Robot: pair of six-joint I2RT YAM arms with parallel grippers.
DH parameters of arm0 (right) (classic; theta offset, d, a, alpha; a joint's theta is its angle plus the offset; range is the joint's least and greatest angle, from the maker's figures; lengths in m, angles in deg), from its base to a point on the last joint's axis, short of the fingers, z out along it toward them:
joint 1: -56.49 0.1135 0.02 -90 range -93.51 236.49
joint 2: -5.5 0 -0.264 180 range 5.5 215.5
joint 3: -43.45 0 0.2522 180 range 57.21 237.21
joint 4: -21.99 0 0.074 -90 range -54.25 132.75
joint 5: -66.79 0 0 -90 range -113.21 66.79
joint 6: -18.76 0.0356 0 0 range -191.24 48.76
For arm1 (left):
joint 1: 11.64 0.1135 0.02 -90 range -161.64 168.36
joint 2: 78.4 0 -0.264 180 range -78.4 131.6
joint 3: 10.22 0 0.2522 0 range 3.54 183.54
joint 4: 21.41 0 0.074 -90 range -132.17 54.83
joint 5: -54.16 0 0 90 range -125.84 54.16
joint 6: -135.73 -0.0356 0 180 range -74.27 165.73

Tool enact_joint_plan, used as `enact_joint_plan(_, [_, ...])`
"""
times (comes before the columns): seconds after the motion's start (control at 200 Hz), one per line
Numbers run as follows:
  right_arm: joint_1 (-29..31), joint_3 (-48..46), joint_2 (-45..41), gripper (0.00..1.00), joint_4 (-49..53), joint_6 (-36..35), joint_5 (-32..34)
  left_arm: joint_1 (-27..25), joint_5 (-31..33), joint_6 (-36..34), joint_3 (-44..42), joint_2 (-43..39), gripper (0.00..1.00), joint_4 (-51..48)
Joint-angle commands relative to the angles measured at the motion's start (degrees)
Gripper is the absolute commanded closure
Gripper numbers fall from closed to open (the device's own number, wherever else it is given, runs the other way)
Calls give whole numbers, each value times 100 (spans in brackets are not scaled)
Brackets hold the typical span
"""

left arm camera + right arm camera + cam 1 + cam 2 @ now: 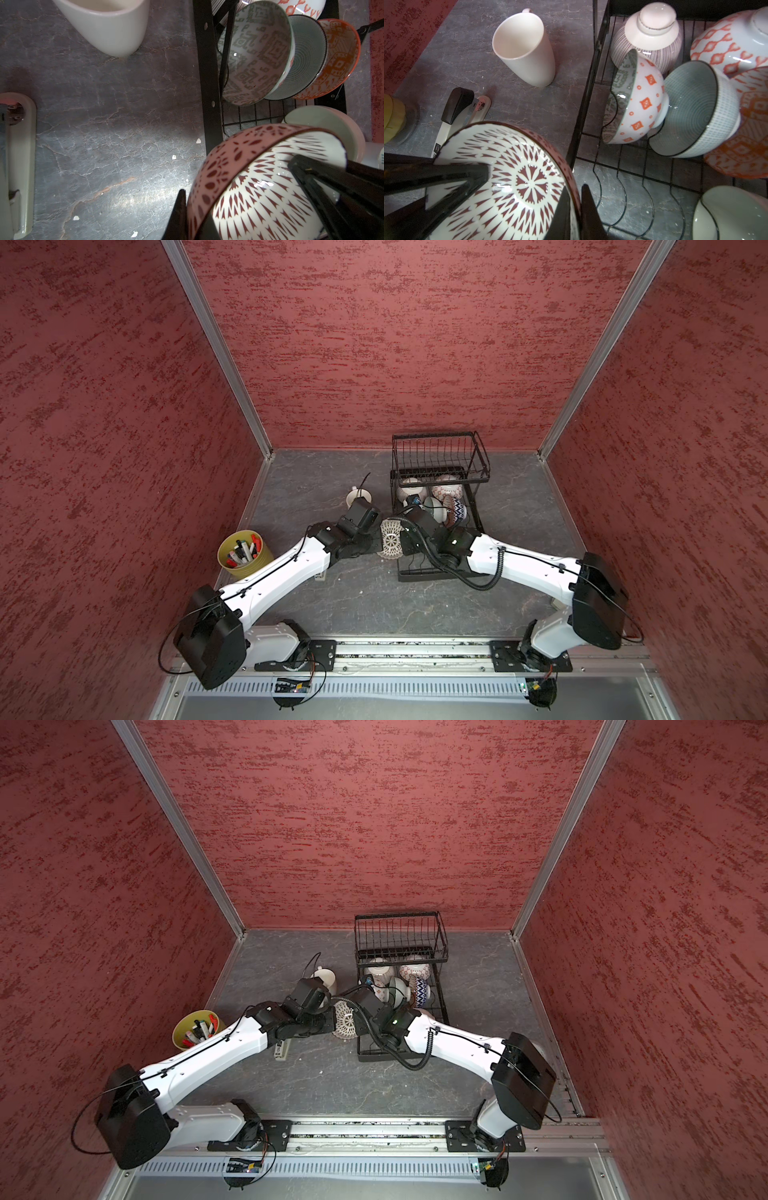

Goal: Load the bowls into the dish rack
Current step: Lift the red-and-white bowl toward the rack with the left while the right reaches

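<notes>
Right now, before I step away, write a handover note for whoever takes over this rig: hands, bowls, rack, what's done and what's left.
Left hand: shut on the rim of the maroon-patterned bowl.
Right hand: shut on another part of the same rim, so this is mid-handover.
The bowl hangs tilted beside the dish rack, not in it.
Done: other bowls sit in the lower tier, including the striped bowl, the pale green bowl and the navy zigzag bowl.
Left: probably release the left hand, then slot this bowl into the free wavy dividers.
The cream mug is not part of the job.
</notes>
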Motion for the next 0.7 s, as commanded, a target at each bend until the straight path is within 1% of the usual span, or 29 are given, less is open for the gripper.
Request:
enact_joint_plan(0.0, [26, 261, 125, 100, -13, 99, 322, -37, -148, 184, 77, -37, 90, 494])
enact_joint_plan(0.025, [26, 278, 126, 100, 14, 99, 349, -37, -155, 182, 74, -37, 87, 494])
enact_joint_plan(0.085, [26, 310, 124, 100, 65, 82, 404, -36, -153, 187, 51, -37, 72, 507])
enact_joint_plan(0.14, [26, 336, 98, 100, 135, 73, 461, -37, -154, 200, 21, -50, 50, 531])
enact_joint_plan(0.16, [25, 349, 91, 100, 174, 64, 491, -37, -153, 202, 1, -53, 40, 541])
enact_joint_plan(0.205, [22, 388, 74, 100, 284, 27, 551, -30, -156, 209, -27, -63, 24, 545])
enact_joint_plan(0.255, [26, 450, 48, 100, 471, -19, 669, -23, -150, 209, -37, -72, 11, 533])
enact_joint_plan(0.306, [26, 511, 23, 100, 704, -41, 855, -26, -132, 209, -59, -111, 1, 515])
enact_joint_plan(0.316, [26, 522, 8, 100, 754, -46, 896, -16, -119, 209, -63, -119, 0, 511])
enact_joint_plan(0.436, [25, 588, -117, 100, 1327, -42, 1474, 33, -32, 201, -154, -272, 0, 495])
enact_joint_plan(0.556, [26, 579, -275, 100, 1849, 36, 2092, 188, -33, 222, -291, -502, 0, 509])
enact_joint_plan(0.696, [23, 672, -257, 100, 2565, 200, 2713, 361, -20, 227, -435, -741, 0, 468])
